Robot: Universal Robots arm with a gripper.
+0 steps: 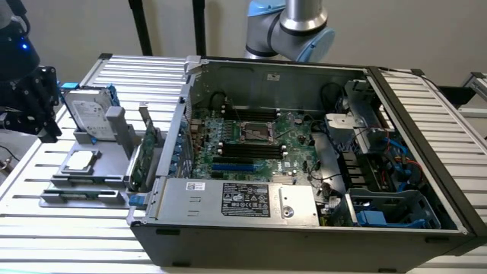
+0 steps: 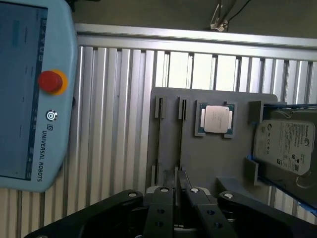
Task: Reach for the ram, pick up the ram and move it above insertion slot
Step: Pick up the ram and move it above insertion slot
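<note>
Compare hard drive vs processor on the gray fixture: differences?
The hard drive is larger than the processor. The hard drive stands propped up; the processor lies flat in a recess. The hard drive carries a printed label; the processor shows a metal lid. Both sit on the gray fixture.

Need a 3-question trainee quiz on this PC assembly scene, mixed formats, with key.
1. True or false: the computer case is closed up.
2. What sits next to the CPU on the gray fixture? A) hard drive B) keyboard C) cooling fan
3. Fill in: the round stop button on the teach pendant is coloured ____.
Key: 1 false; 2 A; 3 red.
</note>
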